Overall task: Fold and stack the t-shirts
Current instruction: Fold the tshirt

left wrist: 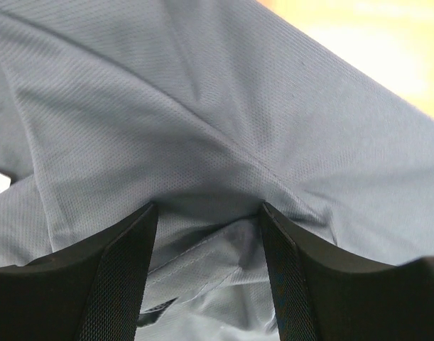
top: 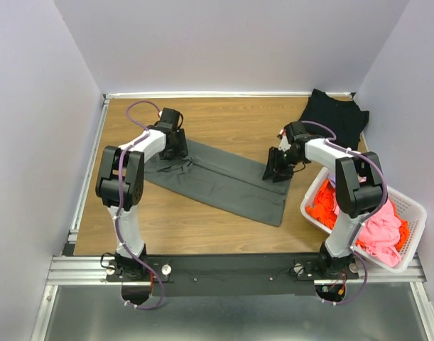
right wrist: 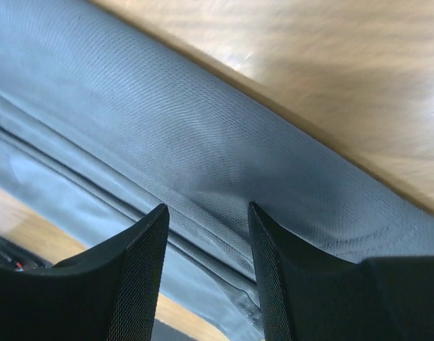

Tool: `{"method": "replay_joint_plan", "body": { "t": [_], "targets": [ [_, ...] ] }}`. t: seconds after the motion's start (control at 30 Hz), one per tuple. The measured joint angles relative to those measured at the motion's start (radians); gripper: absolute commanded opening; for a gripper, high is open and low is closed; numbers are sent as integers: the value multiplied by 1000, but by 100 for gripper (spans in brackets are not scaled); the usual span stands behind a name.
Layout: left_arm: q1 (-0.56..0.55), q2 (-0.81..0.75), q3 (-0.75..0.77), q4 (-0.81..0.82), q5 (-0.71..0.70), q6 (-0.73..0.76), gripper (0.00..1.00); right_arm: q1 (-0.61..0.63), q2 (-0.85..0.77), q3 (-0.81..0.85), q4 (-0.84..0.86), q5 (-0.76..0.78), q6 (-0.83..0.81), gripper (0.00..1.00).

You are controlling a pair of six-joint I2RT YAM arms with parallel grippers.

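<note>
Our top camera, mounted above and behind the arm bases (top: 128, 261), looks down over the whole table (top: 224, 124). Our two wrist cameras peer forward between their own fingers (left wrist: 110, 284), pressed close to opposite ends of the dark grey trousers (top: 224, 181), which all three views share.

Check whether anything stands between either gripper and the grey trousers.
Nothing visible does. The left gripper has bunched cloth of the grey trousers between its fingers. The right gripper straddles the trousers' other end, with cloth directly between its fingers.
</note>
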Motion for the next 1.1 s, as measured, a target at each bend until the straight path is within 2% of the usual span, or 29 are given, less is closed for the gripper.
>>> {"method": "replay_joint_plan", "body": {
  "t": [0.37,0.67,1.1],
  "targets": [
    [2,211,305,-37,-26,149,68,167,-51,-77,-3,-2,124,55],
    [-8,312,466,-65,-18,233,68,341,-63,-91,3,47,281,54],
    [-73,463,707,-69,72,307,68,563,51,56,6,82,454,54]
  ]
}}
